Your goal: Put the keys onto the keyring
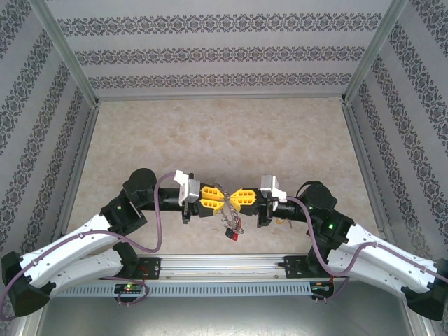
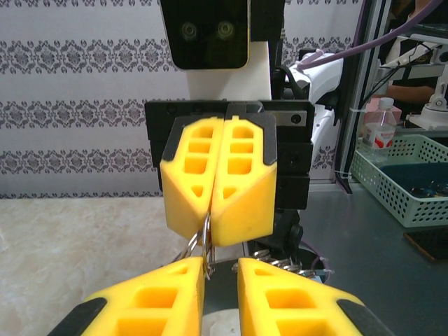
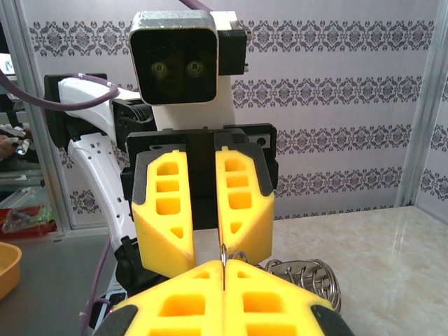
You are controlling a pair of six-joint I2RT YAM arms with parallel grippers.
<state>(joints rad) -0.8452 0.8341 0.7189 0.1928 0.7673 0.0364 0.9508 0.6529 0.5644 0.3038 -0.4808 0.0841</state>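
- The two grippers meet tip to tip, high over the near part of the tabletop (image 1: 224,133) and about midway between the side walls.
- The right gripper (image 1: 234,199) is squeezed tight on a thin metal loop (image 2: 203,241) that sticks out below its yellow fingertips.
- The left gripper (image 1: 222,199) has its jaws a narrow slit apart, and the loop runs down beside the inner edge of one finger. I cannot tell whether it grips anything.
- The keyring (image 3: 302,276), with its scalloped rim, hangs just under and beside the fingertips. I cannot tell whether the loop is part of it.
- A key with a red head (image 1: 233,236) hangs at the lower end of that cluster.
- A broad stretch of tabletop runs from the grippers to the patterned back wall (image 1: 217,56).
- The arms' elbows stand well in from the side walls.
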